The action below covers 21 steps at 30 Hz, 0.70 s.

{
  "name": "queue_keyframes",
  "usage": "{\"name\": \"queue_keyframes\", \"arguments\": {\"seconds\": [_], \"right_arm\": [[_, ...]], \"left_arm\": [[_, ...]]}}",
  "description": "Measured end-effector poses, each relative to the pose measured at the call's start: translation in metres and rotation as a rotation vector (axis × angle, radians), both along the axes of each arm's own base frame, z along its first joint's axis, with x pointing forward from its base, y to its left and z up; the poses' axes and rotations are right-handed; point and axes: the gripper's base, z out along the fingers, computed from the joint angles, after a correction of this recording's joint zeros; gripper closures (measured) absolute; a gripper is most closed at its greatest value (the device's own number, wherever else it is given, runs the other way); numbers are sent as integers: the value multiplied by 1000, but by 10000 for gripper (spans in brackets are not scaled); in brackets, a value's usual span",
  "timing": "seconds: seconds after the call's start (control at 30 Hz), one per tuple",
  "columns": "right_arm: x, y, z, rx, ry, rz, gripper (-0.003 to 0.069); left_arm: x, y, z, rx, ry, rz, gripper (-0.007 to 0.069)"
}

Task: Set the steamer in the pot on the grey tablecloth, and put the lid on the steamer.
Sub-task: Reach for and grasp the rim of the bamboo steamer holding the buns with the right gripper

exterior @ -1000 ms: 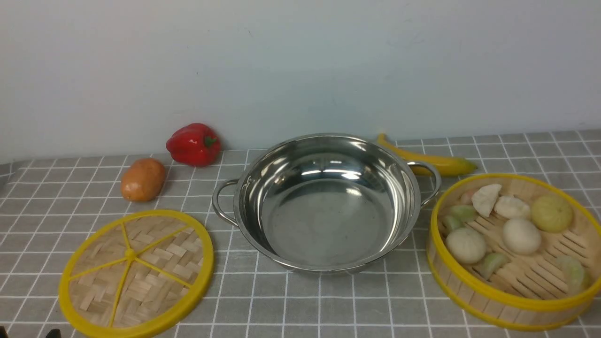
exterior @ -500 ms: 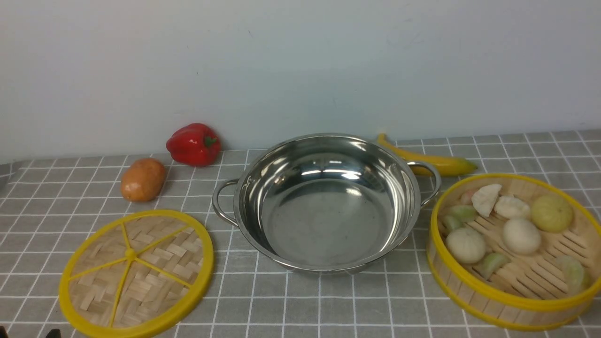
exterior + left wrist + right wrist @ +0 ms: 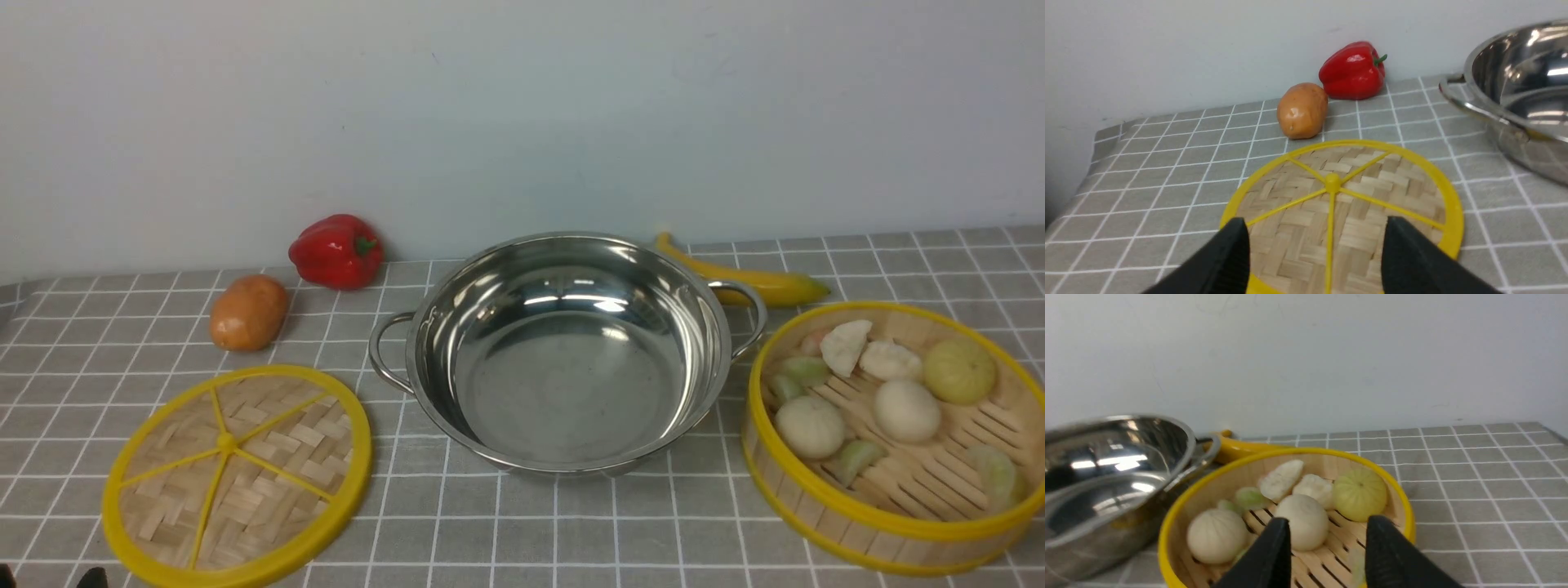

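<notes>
A: Before committing to a grasp, need a read on the round bamboo steamer basket with yellow rims [image 3: 931, 482]. Heavy?
B: Probably light, even loaded. Looks stiff: upright slat wall, slatted floor, hard yellow rims. Holds loose pale and greenish buns and dumplings [image 3: 902, 408], so needs carrying level; would spill them if tilted.
A: Where to take hold?
B: At the wall, pinching over the top rim, one finger inside, one outside. Likely smooth there, so may slip; may also sag to the far side under a one-sided hold.
A: Location?
B: Sits on the grey tablecloth with the white grid [image 3: 571, 531], just beside the right handle of the wide shiny stainless-steel pot [image 3: 571, 384], not in it. Can't tell whether touching. Nothing in the pot.
A: Right gripper [image 3: 1327, 522]?
B: Standing with jaws apart, clamped on nothing, at the steamer's near edge.
A: Left gripper [image 3: 1314, 228]?
B: Spread wide too, holding nothing, at the near edge of the flat round woven-bamboo lid with yellow rim and spokes [image 3: 1363, 212]. Lies flat on the cloth left of the pot, apart from it. Thin, light, stiff by the look; hard to get under, so best taken at the rim.
A: Clutter?
B: Red bell pepper [image 3: 336, 251], brown potato [image 3: 249, 312], yellow banana [image 3: 759, 282] along the back, away from both lifts.
</notes>
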Motion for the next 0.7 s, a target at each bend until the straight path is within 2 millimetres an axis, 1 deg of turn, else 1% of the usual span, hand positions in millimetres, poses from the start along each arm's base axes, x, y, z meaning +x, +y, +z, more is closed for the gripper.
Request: {"name": "queue_keyframes", "arguments": {"seconds": [0.07, 0.1, 0.13, 0.2, 0.27, 0.3, 0.37, 0.47, 0.7], "right_arm": [[0, 2, 4, 142, -36, 9, 386], [0, 2, 4, 167, -39, 10, 386], [0, 3, 7, 293, -64, 16, 386], [0, 3, 10, 419, -89, 20, 386], [0, 3, 13, 513, -115, 23, 386], [0, 3, 13, 518, -117, 23, 386], [0, 2, 16, 575, -147, 24, 386], [0, 1, 18, 599, -167, 24, 386], [0, 1, 19, 615, -176, 23, 386]], "left_arm": [[1, -2, 3, -111, -34, 1, 216], [1, -2, 4, -150, -42, 3, 216], [1, -4, 7, -294, -75, 8, 216], [2, -5, 10, -498, -100, 24, 216], [2, -6, 12, -676, -115, 40, 216], [2, -6, 12, -677, -117, 40, 216], [2, -7, 13, -810, -119, 53, 216], [2, -7, 13, -855, -123, 57, 216], [2, -5, 19, -872, -191, 52, 216]]}}
